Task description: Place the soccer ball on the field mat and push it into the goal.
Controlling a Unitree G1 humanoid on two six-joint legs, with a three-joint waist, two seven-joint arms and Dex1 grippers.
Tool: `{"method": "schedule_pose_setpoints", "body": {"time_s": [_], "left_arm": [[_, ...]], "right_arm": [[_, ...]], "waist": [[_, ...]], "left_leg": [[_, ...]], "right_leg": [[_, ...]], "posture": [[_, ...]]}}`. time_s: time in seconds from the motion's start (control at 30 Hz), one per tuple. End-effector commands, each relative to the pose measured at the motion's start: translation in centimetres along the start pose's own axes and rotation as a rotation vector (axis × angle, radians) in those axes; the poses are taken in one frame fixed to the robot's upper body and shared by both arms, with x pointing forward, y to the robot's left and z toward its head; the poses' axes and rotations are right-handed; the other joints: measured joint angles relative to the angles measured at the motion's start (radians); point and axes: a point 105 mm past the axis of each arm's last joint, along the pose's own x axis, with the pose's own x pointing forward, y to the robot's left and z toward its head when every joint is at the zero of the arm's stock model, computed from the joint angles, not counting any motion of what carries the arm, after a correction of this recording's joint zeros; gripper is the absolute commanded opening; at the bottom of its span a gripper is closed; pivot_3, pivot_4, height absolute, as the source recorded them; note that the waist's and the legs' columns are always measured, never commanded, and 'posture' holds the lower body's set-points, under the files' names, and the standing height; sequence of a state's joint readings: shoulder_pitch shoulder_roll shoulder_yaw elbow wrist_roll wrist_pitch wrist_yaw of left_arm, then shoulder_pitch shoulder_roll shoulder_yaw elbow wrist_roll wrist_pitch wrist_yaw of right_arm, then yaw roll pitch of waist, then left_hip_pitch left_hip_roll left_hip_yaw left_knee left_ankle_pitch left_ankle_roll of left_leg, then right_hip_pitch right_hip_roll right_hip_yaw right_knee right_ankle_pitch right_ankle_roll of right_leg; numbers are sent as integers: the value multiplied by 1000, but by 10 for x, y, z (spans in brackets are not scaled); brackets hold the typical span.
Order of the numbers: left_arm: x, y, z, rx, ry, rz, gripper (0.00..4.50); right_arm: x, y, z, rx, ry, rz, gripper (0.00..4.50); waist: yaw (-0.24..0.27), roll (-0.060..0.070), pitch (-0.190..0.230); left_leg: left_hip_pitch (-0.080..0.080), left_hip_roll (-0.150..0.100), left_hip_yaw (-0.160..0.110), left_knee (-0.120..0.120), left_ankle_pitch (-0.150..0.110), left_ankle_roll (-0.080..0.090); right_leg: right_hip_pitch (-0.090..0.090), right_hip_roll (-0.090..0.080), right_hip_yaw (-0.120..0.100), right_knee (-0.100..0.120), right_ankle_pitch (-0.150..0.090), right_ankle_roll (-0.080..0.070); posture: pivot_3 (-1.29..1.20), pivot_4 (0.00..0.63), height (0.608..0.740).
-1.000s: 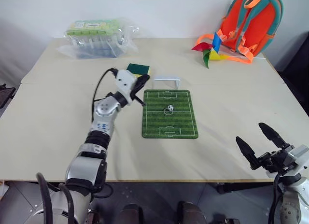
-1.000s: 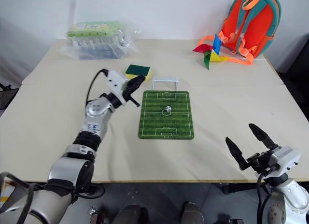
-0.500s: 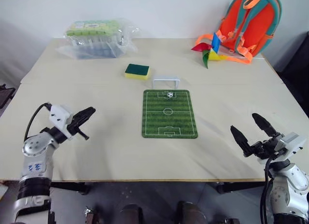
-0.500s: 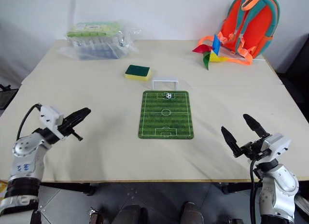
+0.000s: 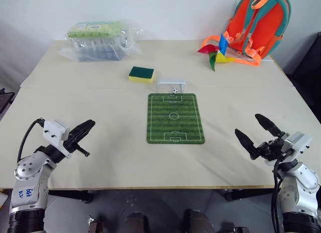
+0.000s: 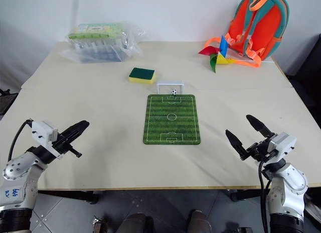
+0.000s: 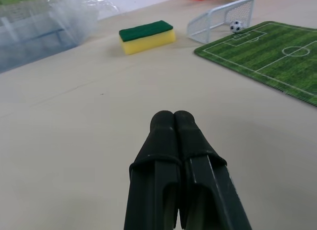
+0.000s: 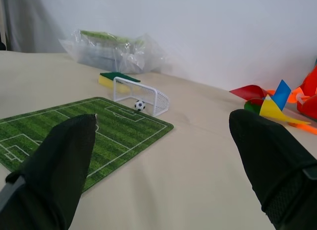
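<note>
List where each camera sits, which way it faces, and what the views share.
Head pair: over the table, looking forward and down; left end effector and right end effector show.
Left wrist: low, along its shut fingers toward the sponge and goal.
Right wrist: low, between open fingers, across the mat.
Shared: ball in the goal.

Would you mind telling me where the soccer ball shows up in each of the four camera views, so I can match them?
Left eye view: soccer ball in the mouth of the goal, just beyond the field mat.
Right eye view: same spot, upper centre.
Left wrist view: upper right, inside the goal.
Right wrist view: left of centre, inside the goal.
Shared landmark: the sponge beside the goal.
</note>
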State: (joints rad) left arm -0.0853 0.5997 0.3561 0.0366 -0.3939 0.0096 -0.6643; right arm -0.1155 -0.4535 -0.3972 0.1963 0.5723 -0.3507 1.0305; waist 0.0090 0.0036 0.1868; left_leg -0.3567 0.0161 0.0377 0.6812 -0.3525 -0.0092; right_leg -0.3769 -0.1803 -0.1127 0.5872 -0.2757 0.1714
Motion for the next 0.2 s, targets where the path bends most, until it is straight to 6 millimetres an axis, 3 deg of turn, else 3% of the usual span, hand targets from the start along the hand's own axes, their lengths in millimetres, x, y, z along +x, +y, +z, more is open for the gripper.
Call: {"method": "schedule_pose_setpoints", "body": {"time_s": [0.03,0.2], "left_arm": [[-1,1,9,-13,-28,20,54],[0,0,12,-27,-37,27,54]], "right_arm": [[4,-5,8,-19,-26,3,4500],[6,-4,7,-14,-27,12,4500]], "waist": [[-4,0,0],[-10,0,0]], "left_leg": [[0,0,0,0,0,0],[0,0,0,0,0,0]], "right_leg": [[0,0,0,0,0,0],[0,0,0,0,0,0]], "posture": [[0,150,740],[0,150,740]]}}
